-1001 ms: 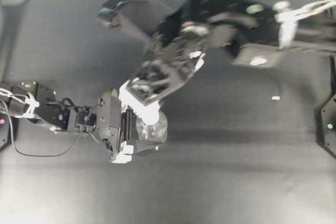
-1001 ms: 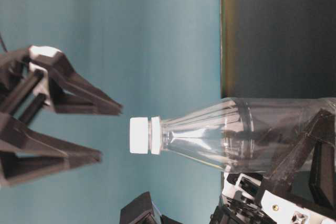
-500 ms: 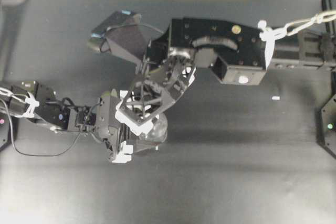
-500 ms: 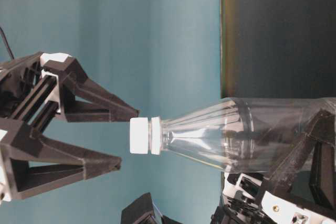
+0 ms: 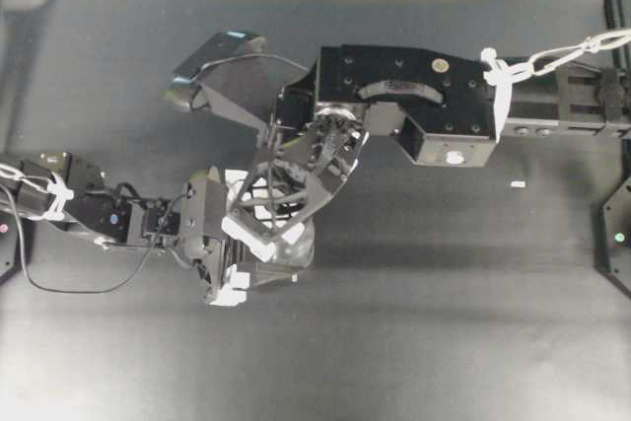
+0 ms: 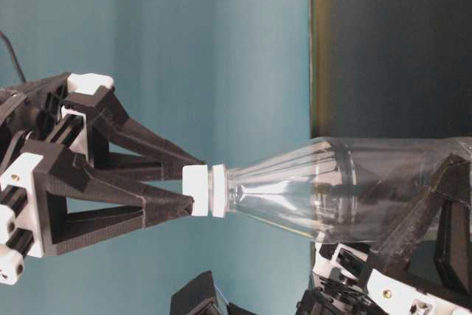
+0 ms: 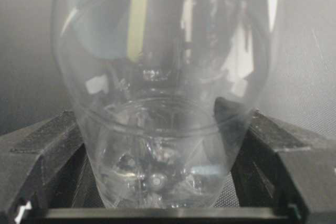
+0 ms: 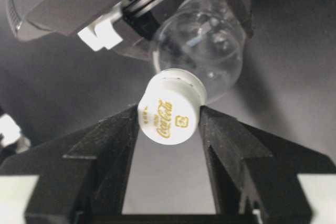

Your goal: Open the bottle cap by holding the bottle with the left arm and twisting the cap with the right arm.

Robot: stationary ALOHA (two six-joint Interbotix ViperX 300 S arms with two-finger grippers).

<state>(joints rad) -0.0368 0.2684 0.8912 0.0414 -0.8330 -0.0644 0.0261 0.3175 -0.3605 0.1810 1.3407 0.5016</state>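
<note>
Backdrop: dark matte tabletop (image 5: 444, 322) with a teal wall behind it.
Bottle: one clear bottle (image 6: 332, 189) stands upright between the two fingers of the left tool (image 7: 163, 145), its lower body filling the gap and pressed by both fingers.
Cap: one white bottle cap (image 8: 172, 107) with gold lettering sits on the bottle's neck, directly between the fingertips of the right tool (image 8: 169, 121).
Right tool: its two black fingers lie against opposite sides of the cap, clamped on it or just touching; in the table-level view both tips meet the cap (image 6: 195, 190).
Left tool: held fairly wide, closed around the bottle's body.
Right arm: the right arm (image 5: 414, 110) reaches in from the right edge, wrist bent down over the bottle top.
Left arm: the left arm (image 5: 108, 214) stretches low from the left edge, the tool level at the bottle's base.
Count: two arms, one bottle, one cap.
</note>
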